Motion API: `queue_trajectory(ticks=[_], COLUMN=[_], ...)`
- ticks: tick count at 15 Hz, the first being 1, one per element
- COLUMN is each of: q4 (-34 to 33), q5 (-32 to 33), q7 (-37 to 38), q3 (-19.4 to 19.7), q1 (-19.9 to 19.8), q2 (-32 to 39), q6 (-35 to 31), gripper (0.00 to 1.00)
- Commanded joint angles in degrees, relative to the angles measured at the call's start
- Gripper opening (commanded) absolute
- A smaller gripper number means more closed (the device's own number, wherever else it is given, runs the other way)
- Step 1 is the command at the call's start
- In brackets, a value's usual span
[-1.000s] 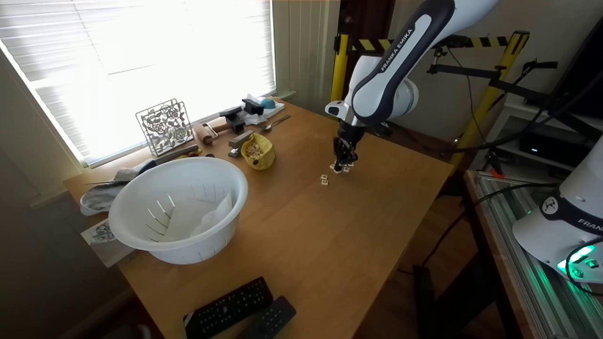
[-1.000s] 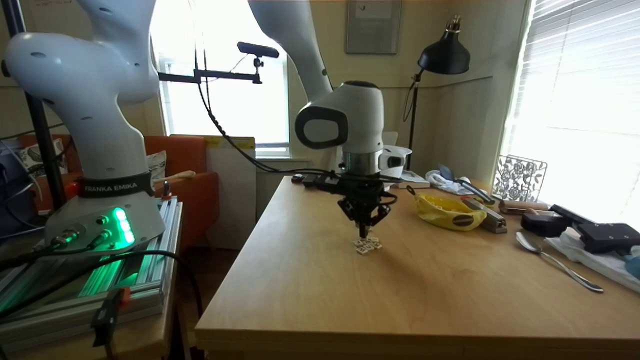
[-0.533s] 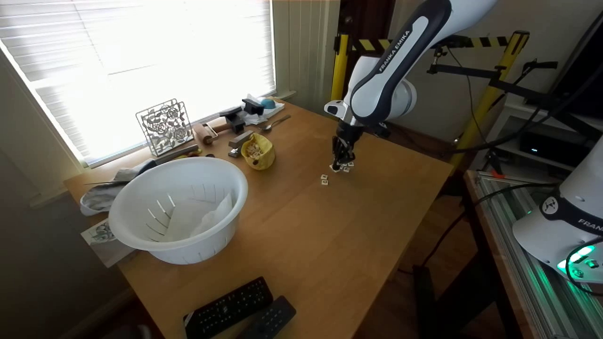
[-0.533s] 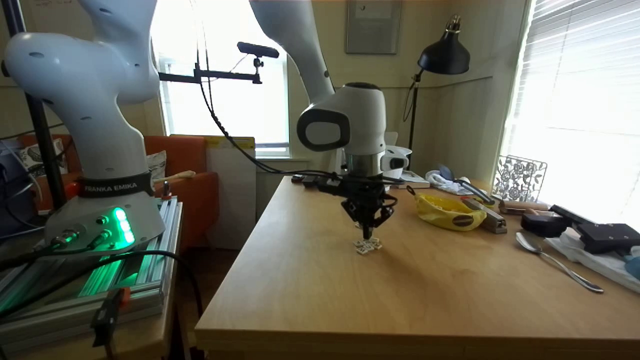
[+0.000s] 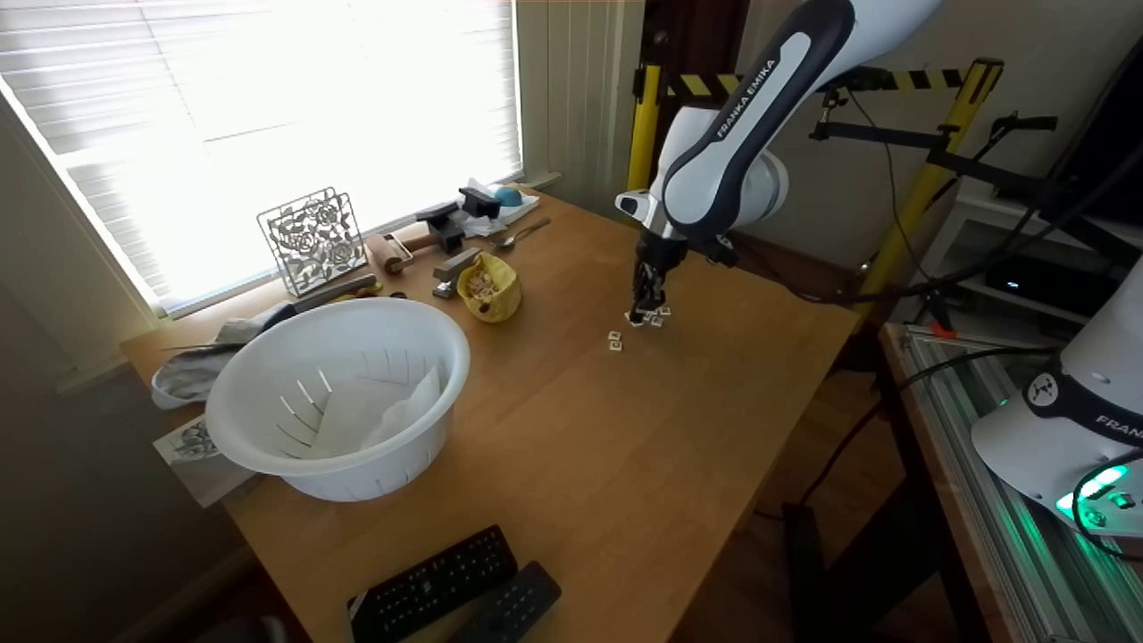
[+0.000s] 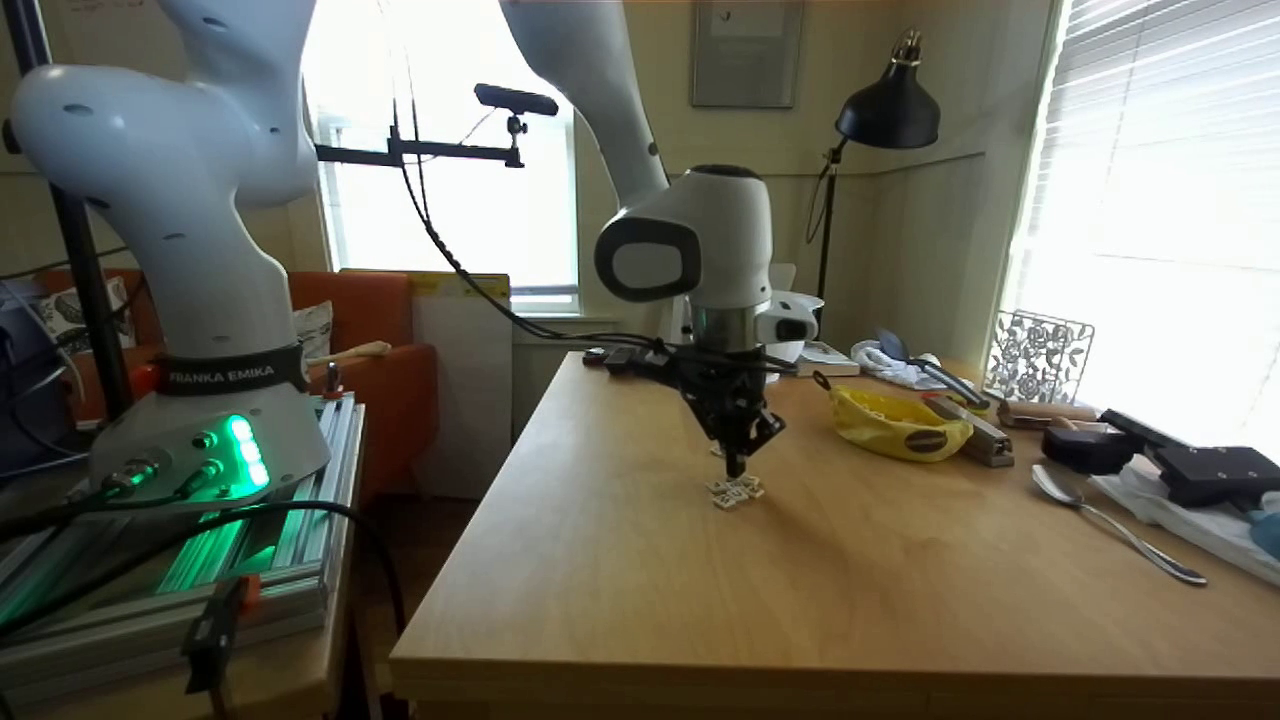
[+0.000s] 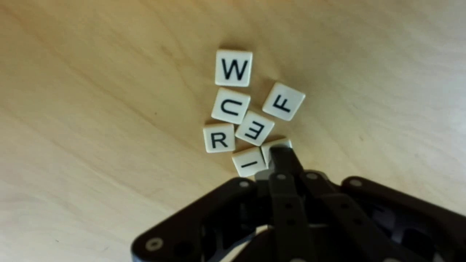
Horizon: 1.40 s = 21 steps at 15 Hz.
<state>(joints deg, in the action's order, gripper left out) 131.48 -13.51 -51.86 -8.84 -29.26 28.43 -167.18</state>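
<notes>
Over the last half second the gripper [image 6: 735, 468] has turned about its own axis, while its tip keeps to nearly the same spot over the table [image 6: 640, 600]. That turn seems to set its fingers at a new angle to the letter tiles [image 7: 230, 105]; in both exterior views these look unshifted, so I judge none has been lifted. The two fingers are drawn together into one narrow tip, and whether a tile's edge is pinched there I cannot tell.

In the wrist view the tip hides part of a half-covered tile [image 7: 271, 145], either touching it or just above it. From the tip, the I tile [image 7: 249, 162] lies at nine o'clock, the R tile [image 7: 219, 138] between nine and ten, the E tile [image 7: 255, 128] between ten and eleven, the W tile [image 7: 233, 68] farther out at eleven, and the F tile [image 7: 284, 101] at twelve. In an exterior view a yellow pouch [image 5: 500, 308] stands between nine and ten o'clock of the gripper, and a white tub [image 5: 411, 451] well apart, between eight and nine
</notes>
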Motion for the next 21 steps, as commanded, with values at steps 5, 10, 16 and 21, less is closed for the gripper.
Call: queue_trajectory(ticks=[5,10,16,21], q4=[-1.51,-1.87,-1.85,-2.13], q5=[0.91,2.15,3.21,3.13], q7=[13.83,21.74,28.22,30.31], q3=[0.92,1.11,1.03,0.85], q1=[2.99,3.99,4.48,4.71], q2=[3.28,3.98,4.19,4.56], q6=[-3.19,-4.97,-5.0,-5.53], gripper=[0.0,0.0,0.0,0.0])
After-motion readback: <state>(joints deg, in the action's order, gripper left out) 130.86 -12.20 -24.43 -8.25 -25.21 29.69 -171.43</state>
